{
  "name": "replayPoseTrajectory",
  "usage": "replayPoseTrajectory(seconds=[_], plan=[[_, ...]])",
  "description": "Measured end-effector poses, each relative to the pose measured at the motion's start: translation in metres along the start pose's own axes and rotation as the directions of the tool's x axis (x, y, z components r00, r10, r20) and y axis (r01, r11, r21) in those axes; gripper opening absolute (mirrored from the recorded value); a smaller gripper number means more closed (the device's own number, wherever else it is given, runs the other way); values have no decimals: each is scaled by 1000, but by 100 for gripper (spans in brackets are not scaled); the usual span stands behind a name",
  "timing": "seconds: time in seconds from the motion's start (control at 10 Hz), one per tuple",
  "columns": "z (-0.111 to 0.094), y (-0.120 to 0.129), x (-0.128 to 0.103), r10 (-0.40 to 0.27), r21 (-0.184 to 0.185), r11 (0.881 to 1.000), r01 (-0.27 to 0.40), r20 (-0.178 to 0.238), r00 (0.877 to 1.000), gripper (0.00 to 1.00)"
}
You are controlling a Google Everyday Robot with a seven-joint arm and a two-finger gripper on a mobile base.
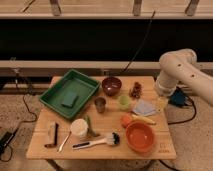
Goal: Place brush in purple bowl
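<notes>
The brush (95,143) lies flat near the table's front edge, its black handle end pointing left and its bristle head to the right, beside the orange bowl. The purple bowl (111,85) stands at the back middle of the table, glossy and dark. My white arm comes in from the right, and the gripper (161,101) hangs at the table's right edge, far from both brush and bowl, open and holding nothing.
A green tray (56,95) with a sponge fills the back left. A metal cup (100,104), green cup (124,101), blue cloth (144,107) and orange bowl (139,137) sit mid-right. A white cup (78,127), spoon (64,142) and wooden tool (51,135) lie front left.
</notes>
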Motion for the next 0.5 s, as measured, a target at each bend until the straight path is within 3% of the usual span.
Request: replayPoseTrajectory(seconds=[0.5], plan=[[0,0,0,0,0,1000,0,0,1000,80]])
